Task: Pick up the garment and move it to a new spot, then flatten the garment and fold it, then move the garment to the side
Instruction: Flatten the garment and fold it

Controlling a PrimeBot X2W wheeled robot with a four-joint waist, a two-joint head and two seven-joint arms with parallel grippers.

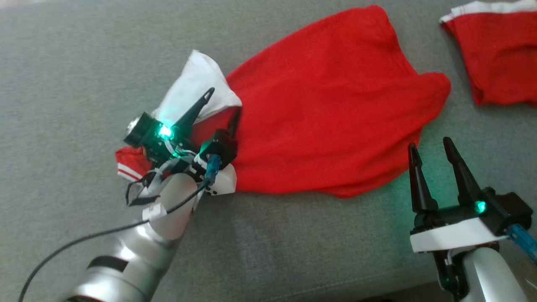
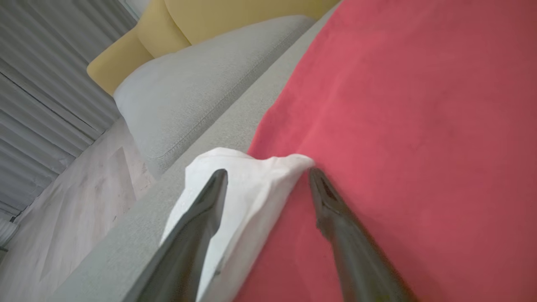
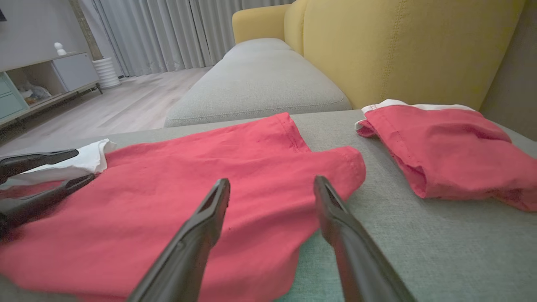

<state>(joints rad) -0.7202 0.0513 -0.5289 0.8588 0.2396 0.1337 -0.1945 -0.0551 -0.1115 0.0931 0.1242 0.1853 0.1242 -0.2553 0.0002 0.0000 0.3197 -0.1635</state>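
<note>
**Both grippers open, nothing picked up yet**

The red garment [image 1: 327,109] lies rumpled on the grey sofa seat [image 1: 84,63], just beside the folded red pile [image 1: 499,58] and not touching it. At the end far from that pile, a white part [image 1: 197,84] of the garment sticks up in a loose fold.

What worries me is the left gripper [image 1: 223,102]. Its jaws are spread and hold nothing. They straddle that white fold, one finger [image 2: 209,201] lying over the white and the other finger [image 2: 331,205] down on the red. If it closes as it stands, I'd guess it catches only the white flap or the top layer. The rest would then trail in a bunch instead of lifting clean. If it presses too low, it could nip the seat fabric as well.

The right gripper [image 1: 431,144] is also open and empty. It hovers over bare seat at the garment's edge nearer the pile, pointing at the cloth without touching it. With only the left gripper lifting, the loose end might drag into the pile and disturb it.
</note>
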